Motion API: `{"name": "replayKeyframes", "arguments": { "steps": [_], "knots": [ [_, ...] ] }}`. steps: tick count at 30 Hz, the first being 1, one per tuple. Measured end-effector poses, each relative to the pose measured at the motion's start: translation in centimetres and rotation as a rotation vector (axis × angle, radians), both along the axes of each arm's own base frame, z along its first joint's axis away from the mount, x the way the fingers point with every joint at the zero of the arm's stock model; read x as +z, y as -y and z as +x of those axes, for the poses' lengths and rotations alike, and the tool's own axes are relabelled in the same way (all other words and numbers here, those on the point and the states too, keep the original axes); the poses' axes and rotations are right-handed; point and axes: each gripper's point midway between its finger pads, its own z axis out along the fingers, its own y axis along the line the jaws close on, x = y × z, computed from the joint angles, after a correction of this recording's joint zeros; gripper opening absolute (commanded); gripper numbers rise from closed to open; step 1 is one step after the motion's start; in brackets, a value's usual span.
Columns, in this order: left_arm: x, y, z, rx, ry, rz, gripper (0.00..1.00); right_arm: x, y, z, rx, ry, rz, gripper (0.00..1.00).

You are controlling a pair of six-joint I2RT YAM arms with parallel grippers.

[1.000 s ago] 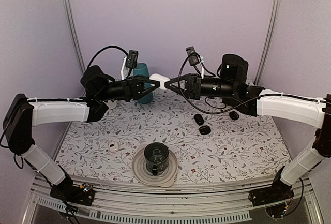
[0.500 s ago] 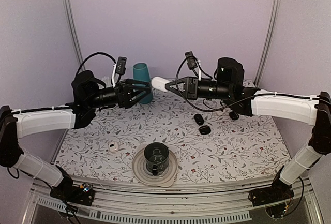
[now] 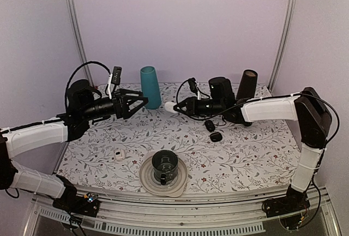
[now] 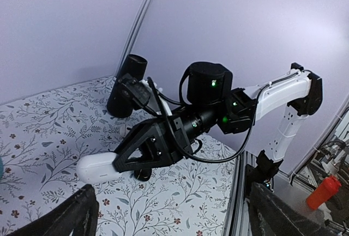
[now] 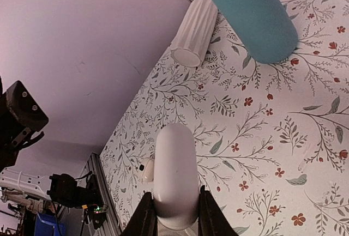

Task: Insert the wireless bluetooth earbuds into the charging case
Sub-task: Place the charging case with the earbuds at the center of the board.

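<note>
Two grippers face each other over the far part of the table. The right gripper [image 3: 178, 106] is clamped narrowly on one end of the charging case [image 3: 169, 106]. The case is a glossy white pebble sticking out lengthwise past the fingertips, held well above the floral tablecloth [image 3: 256, 154], just right of the teal cup [image 3: 150, 86]. The left gripper [image 3: 143, 101] is spread wide and empty, just left of the cup's base and apart from the case. Two black oval objects [image 3: 210, 125] lie near the right wrist. A small white piece [image 3: 119, 155] lies well apart, near left.

The glossy white charging case [image 5: 174, 176], shut, sits level in the right gripper [image 5: 175, 217].
</note>
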Motion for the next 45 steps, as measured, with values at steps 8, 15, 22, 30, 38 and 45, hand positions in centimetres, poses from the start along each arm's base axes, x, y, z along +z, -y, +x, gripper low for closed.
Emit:
{"name": "replayKeyframes", "arguments": {
  "steps": [8, 15, 22, 30, 38, 45],
  "knots": [
    [-0.6, 0.0, -0.1, -0.014, -0.022, 0.004, 0.96, -4.9, -2.1, 2.9, -0.023, -0.11, -0.029, 0.04],
    [-0.6, -0.1, -0.1, -0.018, -0.024, 0.004, 0.96, -9.7, -2.6, 3.7, -0.048, -0.22, -0.075, 0.09],
    [-0.6, -0.1, -0.1, -0.017, -0.03, 0.002, 0.96, -12.1, -2.5, 4.4, -0.071, -0.286, -0.11, 0.13],
    [-1.0, 0.0, 0.1, -0.016, -0.053, 0.001, 0.96, -14.4, -2.1, 4.0, -0.083, -0.357, -0.158, 0.27],
    [-1.3, 0.0, 0.2, -0.011, -0.07, 0.004, 0.96, -14.4, -2.0, 4.3, -0.096, -0.363, -0.178, 0.55],
    [-1.5, -0.1, 0.5, 0.002, -0.091, -0.001, 0.96, -14.8, -1.5, 4.6, -0.116, -0.346, -0.215, 0.79]
  ]
}}
